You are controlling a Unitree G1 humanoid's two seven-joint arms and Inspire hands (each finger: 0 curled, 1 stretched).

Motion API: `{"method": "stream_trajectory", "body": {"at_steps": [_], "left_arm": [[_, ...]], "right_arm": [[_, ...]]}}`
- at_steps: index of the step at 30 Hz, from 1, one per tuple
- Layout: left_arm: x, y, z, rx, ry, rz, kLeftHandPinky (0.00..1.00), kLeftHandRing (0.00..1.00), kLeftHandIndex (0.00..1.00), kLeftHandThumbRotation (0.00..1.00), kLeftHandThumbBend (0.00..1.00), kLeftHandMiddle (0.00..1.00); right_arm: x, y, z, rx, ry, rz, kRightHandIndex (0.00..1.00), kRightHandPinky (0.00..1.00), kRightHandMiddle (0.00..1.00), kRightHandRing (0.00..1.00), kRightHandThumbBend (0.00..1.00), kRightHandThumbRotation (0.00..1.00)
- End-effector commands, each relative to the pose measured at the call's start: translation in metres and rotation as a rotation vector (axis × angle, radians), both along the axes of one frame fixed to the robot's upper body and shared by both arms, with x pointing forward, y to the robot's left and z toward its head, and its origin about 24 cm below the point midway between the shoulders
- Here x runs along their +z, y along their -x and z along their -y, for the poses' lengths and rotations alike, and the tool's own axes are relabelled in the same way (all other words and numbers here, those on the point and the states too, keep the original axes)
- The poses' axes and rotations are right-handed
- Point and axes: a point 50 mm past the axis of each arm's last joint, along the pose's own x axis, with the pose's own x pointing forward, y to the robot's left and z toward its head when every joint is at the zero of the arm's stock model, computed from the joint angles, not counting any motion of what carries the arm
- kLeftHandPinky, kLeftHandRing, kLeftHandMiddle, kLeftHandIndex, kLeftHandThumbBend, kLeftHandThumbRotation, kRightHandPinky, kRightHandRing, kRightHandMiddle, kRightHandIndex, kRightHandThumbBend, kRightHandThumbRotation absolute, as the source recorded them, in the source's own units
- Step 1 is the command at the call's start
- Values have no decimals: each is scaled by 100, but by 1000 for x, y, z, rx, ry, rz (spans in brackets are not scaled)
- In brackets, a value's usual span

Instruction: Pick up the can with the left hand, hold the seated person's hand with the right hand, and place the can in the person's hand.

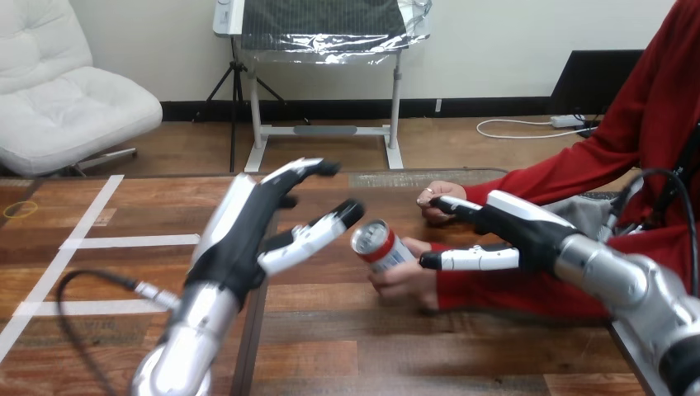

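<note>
The can point(381, 245), red and white with a silver top, lies tilted in the person's hand point(406, 282) at the table's middle right, its top facing my left hand. My left hand point(248, 235) hovers just left of it, open with fingers straight, a fingertip close to the can's top but apart from it. My right hand point(516, 235) reaches in from the right, open. Its fingers stretch over the person's other hand point(436, 198), a fist farther back. Its thumb lies along the red-sleeved wrist point(462, 285) behind the can, and I cannot tell whether it touches.
The wooden table point(347, 346) carries white tape lines point(91, 241) on its left part. A black cable point(91, 276) loops beside my left forearm. The person's red-sleeved arms come in from the right edge.
</note>
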Motion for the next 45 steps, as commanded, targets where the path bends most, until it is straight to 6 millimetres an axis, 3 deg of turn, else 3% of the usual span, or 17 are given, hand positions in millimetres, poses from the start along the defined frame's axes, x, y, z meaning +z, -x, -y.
{"method": "stream_trajectory", "body": {"at_steps": [1,8,13,22,30,33,45], "left_arm": [[22,4,-9,36,-9,105,80,87,76,68,69,88],[17,14,-16,51,12,88,78,86,75,68,70,87],[9,22,-22,48,84,66,81,87,75,60,65,88],[5,24,-31,64,82,93,82,86,73,58,58,86],[13,20,-33,72,92,189,78,83,69,63,54,83],[17,19,-32,69,94,241,75,81,68,66,51,82],[26,17,-27,52,158,320,69,79,66,78,52,81]], "right_arm": [[24,-10,-8,-30,-56,183,96,81,95,93,96,98],[25,-5,-11,-93,-219,276,94,78,93,91,87,100],[26,0,-13,-129,-349,330,95,77,94,91,86,100],[30,9,-20,-126,-593,382,95,88,96,96,87,100],[34,19,-29,-83,-698,425,95,96,96,97,87,100],[36,23,-36,-52,-816,416,95,98,96,97,88,100],[38,41,-54,12,-945,400,92,95,92,94,89,100]]}}
